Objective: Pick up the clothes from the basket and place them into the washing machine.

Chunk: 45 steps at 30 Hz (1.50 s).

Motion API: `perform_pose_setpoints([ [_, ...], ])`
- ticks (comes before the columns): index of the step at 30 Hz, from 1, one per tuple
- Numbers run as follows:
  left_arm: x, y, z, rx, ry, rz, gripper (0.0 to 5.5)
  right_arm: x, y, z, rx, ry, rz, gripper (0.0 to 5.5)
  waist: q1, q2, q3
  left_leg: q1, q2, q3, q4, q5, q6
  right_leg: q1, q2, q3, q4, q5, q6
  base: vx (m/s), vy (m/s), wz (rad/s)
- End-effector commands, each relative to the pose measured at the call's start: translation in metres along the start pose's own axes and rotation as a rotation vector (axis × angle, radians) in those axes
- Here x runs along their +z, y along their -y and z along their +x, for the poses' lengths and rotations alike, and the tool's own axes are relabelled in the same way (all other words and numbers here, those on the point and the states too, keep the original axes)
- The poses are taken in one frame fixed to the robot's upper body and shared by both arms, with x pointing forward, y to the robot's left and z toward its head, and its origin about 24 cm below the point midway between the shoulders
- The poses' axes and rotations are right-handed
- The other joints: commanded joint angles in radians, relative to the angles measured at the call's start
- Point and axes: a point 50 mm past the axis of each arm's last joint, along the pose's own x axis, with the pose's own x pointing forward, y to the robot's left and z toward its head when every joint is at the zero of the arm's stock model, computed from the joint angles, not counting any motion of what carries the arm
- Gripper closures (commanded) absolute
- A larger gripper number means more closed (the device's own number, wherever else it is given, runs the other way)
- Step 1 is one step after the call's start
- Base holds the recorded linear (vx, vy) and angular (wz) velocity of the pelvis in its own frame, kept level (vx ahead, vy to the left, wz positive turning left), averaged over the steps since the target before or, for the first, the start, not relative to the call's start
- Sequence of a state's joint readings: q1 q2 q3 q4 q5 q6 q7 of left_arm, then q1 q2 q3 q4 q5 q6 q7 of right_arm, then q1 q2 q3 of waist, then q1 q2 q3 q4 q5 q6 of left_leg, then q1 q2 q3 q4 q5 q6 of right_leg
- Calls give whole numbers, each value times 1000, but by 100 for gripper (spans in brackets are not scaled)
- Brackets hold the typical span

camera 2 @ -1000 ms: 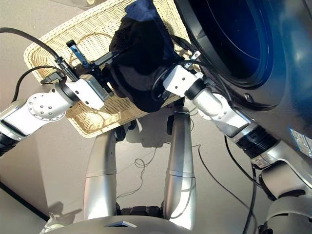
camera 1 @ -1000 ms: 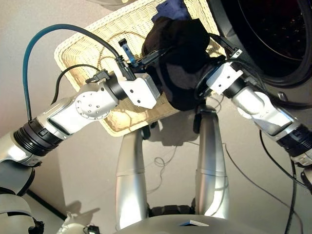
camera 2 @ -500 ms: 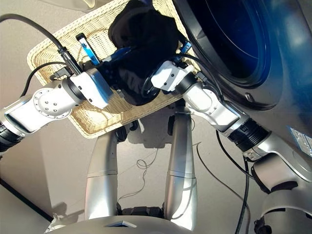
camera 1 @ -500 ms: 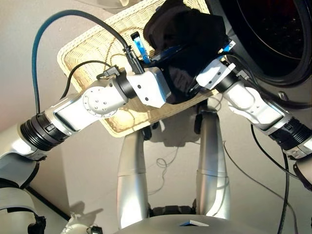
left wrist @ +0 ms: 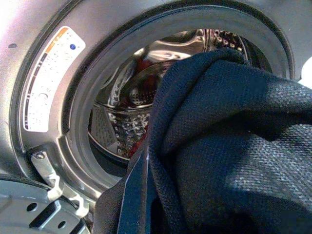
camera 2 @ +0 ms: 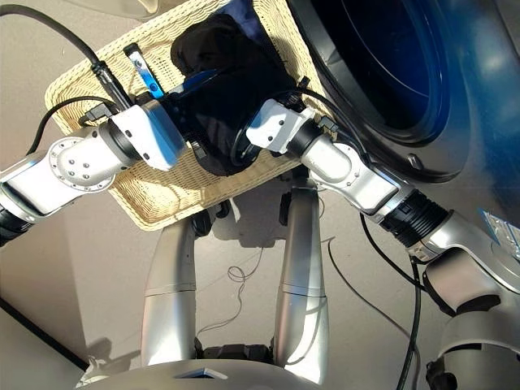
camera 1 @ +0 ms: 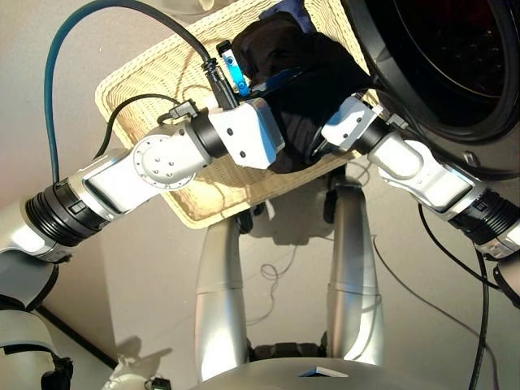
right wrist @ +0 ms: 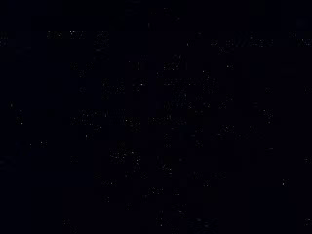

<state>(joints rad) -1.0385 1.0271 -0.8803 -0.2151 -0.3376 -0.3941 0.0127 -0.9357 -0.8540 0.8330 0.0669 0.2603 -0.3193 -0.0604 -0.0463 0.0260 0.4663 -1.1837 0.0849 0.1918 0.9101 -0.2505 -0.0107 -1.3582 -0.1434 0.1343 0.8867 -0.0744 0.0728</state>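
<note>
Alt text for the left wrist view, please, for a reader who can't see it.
Dark cloth fills the near side of the picture, in front of the washing machine's open round porthole. Behind it shows the shiny perforated steel drum, with something red inside, and a white label beside the opening.

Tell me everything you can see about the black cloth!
The black cloth is soft, knitted-looking and bunched into a dark lump. Both arms reach into it, the left hand from one side and the right hand from the other. It hangs over the basket, right beside the washer opening.
</note>
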Motion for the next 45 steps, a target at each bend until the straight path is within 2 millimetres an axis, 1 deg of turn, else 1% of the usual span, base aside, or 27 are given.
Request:
perform_pose_setpoints([
  [1,59,27,16,-58,380,-113,550,24,-32,19,34,172,230,550,-12,22,-96,-46,4,-61,-75,89,4,65,-44,-29,-63,6,-18,0,0,0],
  [3,56,26,13,-36,367,-113,550,18,-36,15,6,149,324,550,-13,22,-93,-45,6,-60,-77,90,4,67,-45,-30,-66,8,-17,0,0,0],
  [6,44,24,7,37,308,-98,550,9,-42,6,-40,117,463,550,-15,18,-89,-44,7,-59,-81,91,4,70,-44,-28,-71,8,-18,0,0,0],
  [8,33,20,0,132,245,-48,550,-1,-42,-2,-112,85,573,550,-15,16,-85,-42,6,-58,-83,93,3,74,-44,-31,-73,8,-17,0,0,0],
  [9,31,20,-3,156,233,-37,487,-4,-42,-5,-128,78,592,550,-16,16,-83,-40,6,-58,-86,93,2,76,-44,-31,-75,7,-17,0,0,0],
  [10,29,20,-5,202,227,-40,0,-5,-42,-7,-163,78,633,550,-14,14,-80,-39,6,-57,-86,93,2,76,-44,-31,-75,7,-17,0,0,0],
  [12,25,19,-12,316,206,-70,0,-9,-38,-12,-244,81,693,550,-13,11,-76,-38,3,-59,-86,91,3,76,-43,-32,-73,5,-17,0,0,0],
  [16,20,24,-21,469,186,-124,0,-13,-31,-22,-368,86,738,550,-11,8,-71,-37,0,-64,-82,86,3,79,-43,-35,-68,-3,-19,0,0,0],
  [20,14,30,-31,502,134,-125,0,-14,-21,-29,-456,104,742,550,-9,7,-63,-34,-1,-67,-82,84,3,85,-46,-39,-70,-4,-18,0,0,0],
  [24,6,32,-49,516,56,-130,0,-16,-5,-40,-530,120,707,550,-4,6,-61,-33,-5,-70,-86,83,4,89,-47,-44,-78,-5,-17,0,0,0],
  [27,1,32,-63,528,-4,-105,0,-19,4,-49,-598,129,715,550,2,6,-61,-35,-7,-69,-85,80,6,88,-45,-46,-76,-7,-17,0,0,0],
  [31,-6,32,-79,595,-68,-100,0,-24,13,-63,-732,160,768,550,6,5,-63,-37,-11,-69,-80,76,8,86,-45,-48,-72,-9,-16,0,0,0],
  [36,-17,42,-92,723,-144,-148,0,-26,26,-73,-997,269,872,550,12,5,-69,-37,-15,-68,-81,71,10,86,-43,-49,-71,-13,-17,0,0,0],
  [37,-19,44,-94,751,-156,-158,0,-25,27,-74,-1052,280,880,550,13,5,-69,-38,-15,-68,-80,70,11,85,-42,-49,-69,-15,-18,0,0,0],
  [39,-23,49,-95,777,-182,-186,0,-28,28,-70,-1101,272,897,550,17,4,-69,-43,-14,-68,-77,67,11,82,-41,-50,-65,-16,-19,0,0,0],
  [41,-27,53,-96,799,-199,-224,0,-31,34,-65,-1140,268,900,550,21,4,-70,-46,-15,-67,-76,65,11,79,-41,-51,-62,-18,-20,0,0,0],
  [43,-29,56,-96,820,-206,-276,0,-35,45,-58,-1194,276,920,550,26,3,-70,-48,-15,-68,-72,63,12,77,-40,-50,-61,-18,-21,0,0,0],
  [45,-30,63,-97,813,-219,-335,0,-36,64,-49,-1252,317,955,550,36,4,-70,-53,-14,-69,-69,61,11,73,-41,-50,-60,-19,-21,0,0,0],
])
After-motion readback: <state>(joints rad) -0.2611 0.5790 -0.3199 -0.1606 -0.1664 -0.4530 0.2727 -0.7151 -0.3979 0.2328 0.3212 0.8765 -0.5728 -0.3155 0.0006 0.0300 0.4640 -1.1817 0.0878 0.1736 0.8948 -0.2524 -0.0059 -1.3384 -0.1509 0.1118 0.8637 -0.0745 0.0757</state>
